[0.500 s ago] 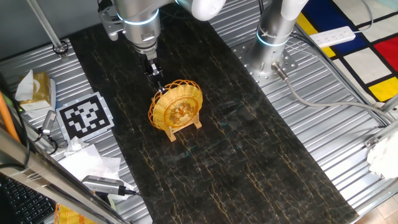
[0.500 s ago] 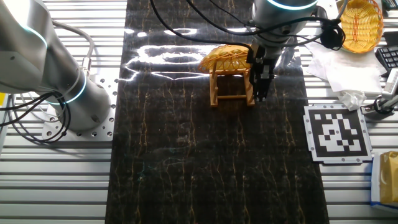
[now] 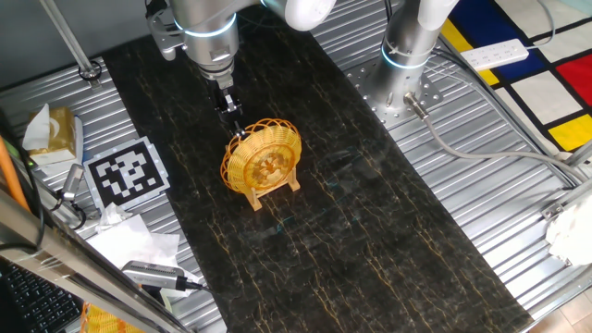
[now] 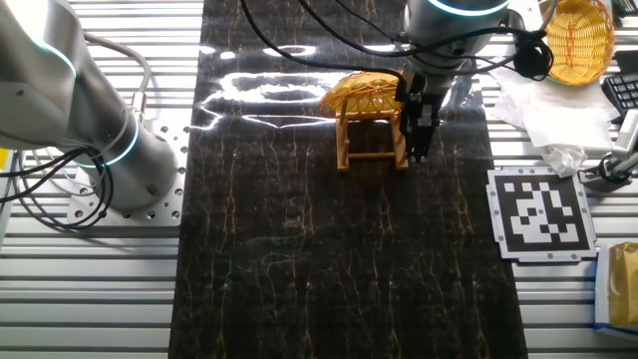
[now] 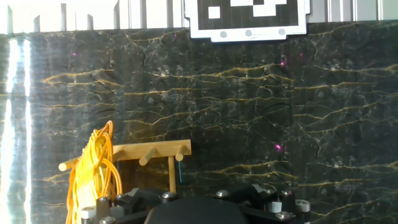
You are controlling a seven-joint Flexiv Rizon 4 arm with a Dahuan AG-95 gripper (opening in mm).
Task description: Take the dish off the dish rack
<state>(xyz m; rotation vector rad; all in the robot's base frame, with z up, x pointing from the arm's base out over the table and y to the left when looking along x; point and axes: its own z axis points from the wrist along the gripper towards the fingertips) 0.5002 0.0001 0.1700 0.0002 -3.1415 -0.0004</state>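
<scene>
The golden-yellow wicker dish (image 3: 266, 157) stands on edge in the small light-wood dish rack (image 3: 264, 192) in the middle of the dark marbled mat. From the other side the dish (image 4: 364, 92) leans over the rack (image 4: 371, 135). My gripper (image 3: 236, 125) points down right beside the dish's upper-left rim, its fingers wide open and holding nothing. In the other fixed view the gripper (image 4: 417, 150) hangs just right of the rack. The hand view shows the dish (image 5: 93, 168) edge-on at the left and the rack's pegs (image 5: 152, 152); my fingers are hidden there.
A black-and-white marker card (image 3: 127, 173) lies left of the mat. A second arm's base (image 3: 407, 55) stands at the back right. A wicker basket (image 4: 578, 38), crumpled paper and a tissue box (image 3: 51, 129) sit on the ribbed table beside the mat.
</scene>
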